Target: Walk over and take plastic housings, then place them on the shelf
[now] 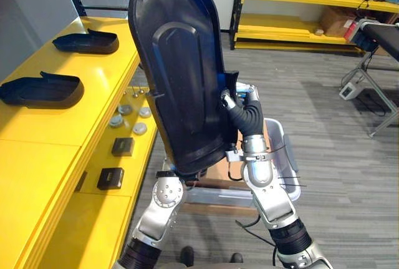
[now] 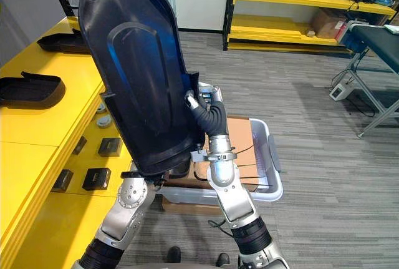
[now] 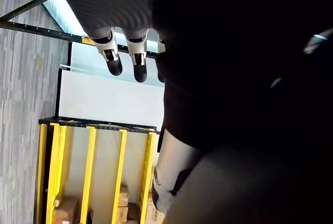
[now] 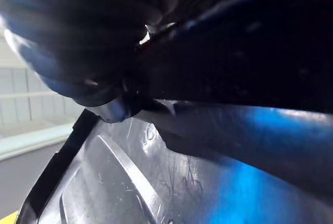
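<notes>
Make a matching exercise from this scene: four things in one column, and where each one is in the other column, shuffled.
Things
1. large housing
2. small housings
3. black boxes
4. cardboard

Places
A. in the grey tub
B. held upright by the right hand
C. on the yellow shelf top
D. on the lower ledge

Pairs: 1-B, 2-C, 3-D, 4-A
</notes>
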`<state>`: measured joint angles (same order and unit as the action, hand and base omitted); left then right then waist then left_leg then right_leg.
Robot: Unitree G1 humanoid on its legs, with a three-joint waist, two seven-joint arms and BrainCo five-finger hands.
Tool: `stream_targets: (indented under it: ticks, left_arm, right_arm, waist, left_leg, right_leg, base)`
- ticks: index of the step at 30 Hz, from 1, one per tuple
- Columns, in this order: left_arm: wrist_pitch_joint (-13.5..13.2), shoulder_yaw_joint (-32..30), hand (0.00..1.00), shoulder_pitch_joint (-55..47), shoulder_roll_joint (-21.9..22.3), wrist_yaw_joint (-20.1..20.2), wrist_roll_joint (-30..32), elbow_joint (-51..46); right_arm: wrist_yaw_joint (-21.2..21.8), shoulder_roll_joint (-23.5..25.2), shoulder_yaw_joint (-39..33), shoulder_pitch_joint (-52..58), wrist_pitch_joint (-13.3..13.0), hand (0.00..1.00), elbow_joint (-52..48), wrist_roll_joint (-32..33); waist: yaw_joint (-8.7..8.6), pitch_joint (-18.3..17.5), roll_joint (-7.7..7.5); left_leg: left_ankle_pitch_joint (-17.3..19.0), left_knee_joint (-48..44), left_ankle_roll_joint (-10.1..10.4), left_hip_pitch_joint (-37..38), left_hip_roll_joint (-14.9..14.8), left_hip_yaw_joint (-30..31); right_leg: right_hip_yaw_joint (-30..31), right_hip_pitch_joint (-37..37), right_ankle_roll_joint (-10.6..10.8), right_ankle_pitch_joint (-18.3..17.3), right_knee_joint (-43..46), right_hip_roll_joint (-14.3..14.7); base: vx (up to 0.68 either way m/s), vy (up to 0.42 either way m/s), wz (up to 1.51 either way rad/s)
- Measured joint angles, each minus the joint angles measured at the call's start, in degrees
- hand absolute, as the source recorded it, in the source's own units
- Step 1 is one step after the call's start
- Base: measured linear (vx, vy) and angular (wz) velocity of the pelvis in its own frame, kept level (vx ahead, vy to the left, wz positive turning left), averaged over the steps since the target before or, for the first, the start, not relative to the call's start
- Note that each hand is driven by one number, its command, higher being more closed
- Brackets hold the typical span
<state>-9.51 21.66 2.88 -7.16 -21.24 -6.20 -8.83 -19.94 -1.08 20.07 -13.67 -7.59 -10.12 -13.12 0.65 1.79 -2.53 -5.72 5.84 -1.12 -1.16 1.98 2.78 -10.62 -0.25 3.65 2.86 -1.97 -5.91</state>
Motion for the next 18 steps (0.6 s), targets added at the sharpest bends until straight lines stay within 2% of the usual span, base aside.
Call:
stream_targets:
  ticks: [4,12,18]
  left_arm:
    - [0.3,-1.9,0.0,-0.4,0.1,0.2,0.0,0.4]
    - [0.2,-11.1,0.0,-6.1,0.2,2.1,0.1,-0.1]
    - [-0.1,-13.0,0.0,-9.0,0.4,2.5,0.0,-4.0]
  right_arm:
    - [0.0,-1.4,-2.1,0.5,0.2,1.0,1.0,-1.1]
    - [-0.3,-4.1,-14.3,4.7,1.9,1.0,2.7,-3.3]
    - [-1.4,-5.1,-18.2,5.1,1.9,1.0,2.7,-5.4]
  waist:
    - [0.05,0.0,0.0]
    - [-0.02,-0.1,0.11]
    - [-0.02,-0.3,0.27]
  left_leg:
    - [0.0,0.0,0.0,0.0,0.0,0.1]
    - [0.0,0.0,0.0,0.4,0.0,0.3]
    - [0.2,0.1,0.3,0.9,0.0,0.5]
  right_leg:
    - [-0.1,0.0,0.0,0.0,0.0,0.0]
    - [-0.2,0.3,0.1,0.0,0.0,0.0]
    - [-0.3,1.0,-0.1,-0.3,0.0,0.0]
  base:
    - [0.0,0.0,0.0]
    - [0.0,0.0,0.0]
    - [0.0,0.0,0.01]
